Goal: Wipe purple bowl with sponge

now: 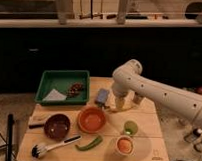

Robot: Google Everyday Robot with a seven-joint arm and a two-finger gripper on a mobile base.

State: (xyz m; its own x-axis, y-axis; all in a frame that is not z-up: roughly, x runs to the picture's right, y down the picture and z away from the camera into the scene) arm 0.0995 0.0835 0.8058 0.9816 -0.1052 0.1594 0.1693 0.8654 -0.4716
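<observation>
The purple bowl point(57, 126) sits upright at the front left of the wooden table point(143, 116). The light-blue sponge point(101, 97) lies flat near the table's middle back, just right of the green tray point(63, 86). My white arm reaches in from the right. Its gripper point(117, 99) hangs just right of the sponge, well above the table and well away from the purple bowl.
An orange bowl point(91, 119) stands between the purple bowl and the gripper. A pale yellow elongated object point(119, 108) lies under the gripper. A dish brush point(52, 147), a green pepper point(89, 143), a small cup point(124, 145) and a green fruit point(130, 127) lie along the front.
</observation>
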